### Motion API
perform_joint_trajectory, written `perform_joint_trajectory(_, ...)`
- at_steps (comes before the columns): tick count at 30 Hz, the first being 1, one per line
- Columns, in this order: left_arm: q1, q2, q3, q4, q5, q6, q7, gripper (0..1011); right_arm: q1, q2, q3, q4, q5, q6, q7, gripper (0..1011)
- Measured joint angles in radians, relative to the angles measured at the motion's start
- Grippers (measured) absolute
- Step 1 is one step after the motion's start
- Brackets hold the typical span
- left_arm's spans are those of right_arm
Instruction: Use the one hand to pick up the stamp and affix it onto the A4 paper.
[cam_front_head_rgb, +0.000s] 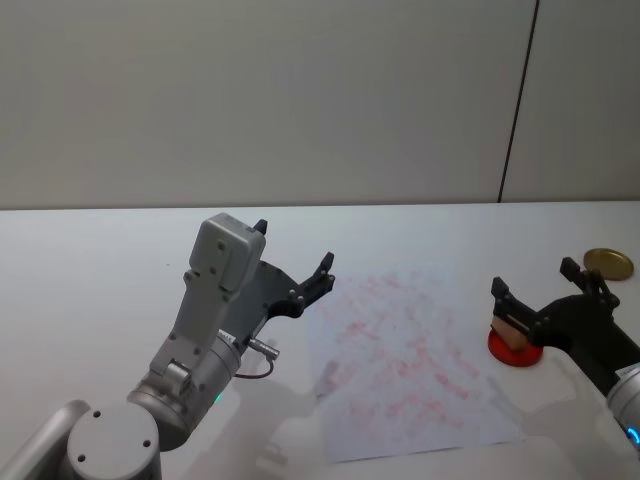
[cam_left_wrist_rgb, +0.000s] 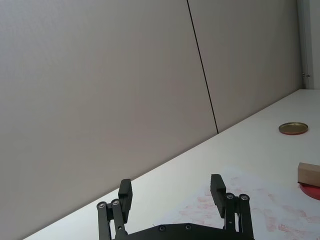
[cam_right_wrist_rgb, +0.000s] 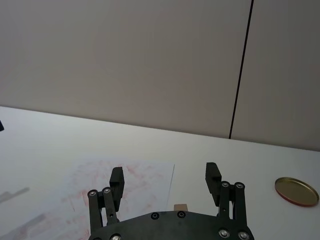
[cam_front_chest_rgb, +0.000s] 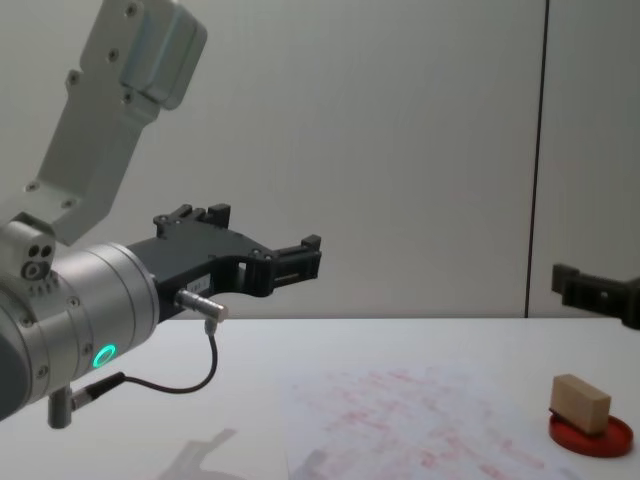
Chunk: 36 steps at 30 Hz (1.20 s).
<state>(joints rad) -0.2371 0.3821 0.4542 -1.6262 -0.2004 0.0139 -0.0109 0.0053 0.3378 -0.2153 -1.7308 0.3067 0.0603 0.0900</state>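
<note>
The stamp, a small tan wood block, rests on a round red ink pad to the right of the A4 paper. The white sheet is covered with faint red smudges. My right gripper hovers open above the stamp, clear of it, as the chest view shows with the stamp well below the black fingers. In the right wrist view the stamp peeks out below the open gripper. My left gripper is open and raised over the table, left of the paper.
A gold round lid lies on the white table at the far right, behind the ink pad. A grey wall stands behind the table. The left arm's silver body with its cable takes up the left foreground.
</note>
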Motion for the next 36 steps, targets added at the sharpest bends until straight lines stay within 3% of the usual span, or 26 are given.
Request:
perform_joint_trajectory(9,0.000,0.000,0.000,0.000,0.000,0.000,0.000,993,0.042,0.007,0.014,0.079,0.009,0.040,0.061,1001)
perform_joint_trajectory(20,0.000,0.000,0.000,0.000,0.000,0.000,0.000,993,0.088,0.010,0.020,0.177,-0.012,0.068,0.138,1001)
perform_joint_trajectory(36,0.000,0.000,0.000,0.000,0.000,0.000,0.000,993,0.124,0.000,0.012,0.268,-0.041,0.084,0.182,1001)
